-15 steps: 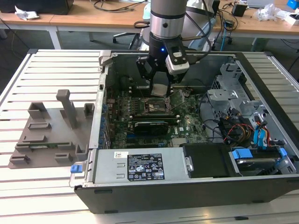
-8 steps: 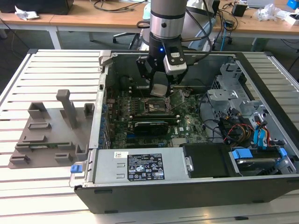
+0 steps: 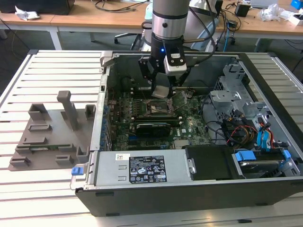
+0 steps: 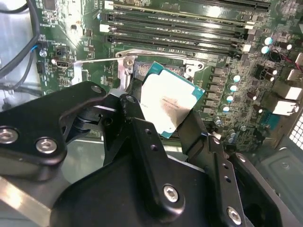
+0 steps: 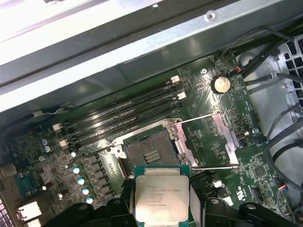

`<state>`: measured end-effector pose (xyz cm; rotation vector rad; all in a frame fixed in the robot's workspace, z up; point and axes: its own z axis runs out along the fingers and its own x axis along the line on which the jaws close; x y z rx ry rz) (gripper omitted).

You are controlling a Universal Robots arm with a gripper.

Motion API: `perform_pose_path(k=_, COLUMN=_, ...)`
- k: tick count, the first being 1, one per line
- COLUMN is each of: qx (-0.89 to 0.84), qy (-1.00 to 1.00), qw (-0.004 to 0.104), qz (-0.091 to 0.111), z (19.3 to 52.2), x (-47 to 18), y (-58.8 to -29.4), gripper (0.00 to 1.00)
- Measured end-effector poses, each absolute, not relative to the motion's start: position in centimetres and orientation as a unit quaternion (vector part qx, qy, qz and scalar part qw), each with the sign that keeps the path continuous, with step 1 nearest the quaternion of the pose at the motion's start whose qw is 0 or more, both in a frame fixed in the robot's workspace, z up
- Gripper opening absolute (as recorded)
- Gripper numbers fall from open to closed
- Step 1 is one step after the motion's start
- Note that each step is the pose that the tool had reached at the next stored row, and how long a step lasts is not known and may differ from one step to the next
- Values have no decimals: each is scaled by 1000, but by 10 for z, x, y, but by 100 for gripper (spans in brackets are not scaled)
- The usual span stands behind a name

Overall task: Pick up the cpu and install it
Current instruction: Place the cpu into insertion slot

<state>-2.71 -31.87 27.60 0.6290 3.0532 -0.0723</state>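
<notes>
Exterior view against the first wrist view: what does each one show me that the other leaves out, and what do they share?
Exterior view: the whole computer case, the arm above it, and the grey holder on the slatted table. First wrist view: the round battery and the contacts inside the open socket. Shared: the green motherboard and the cpu clamped in the gripper.
</notes>
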Motion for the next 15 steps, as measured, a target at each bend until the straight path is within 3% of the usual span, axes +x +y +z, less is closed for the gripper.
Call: perform_pose_path(k=15, qx=266, qy=963, qw=12, qz=-31, z=276, x=-27, y=-319, gripper=55)
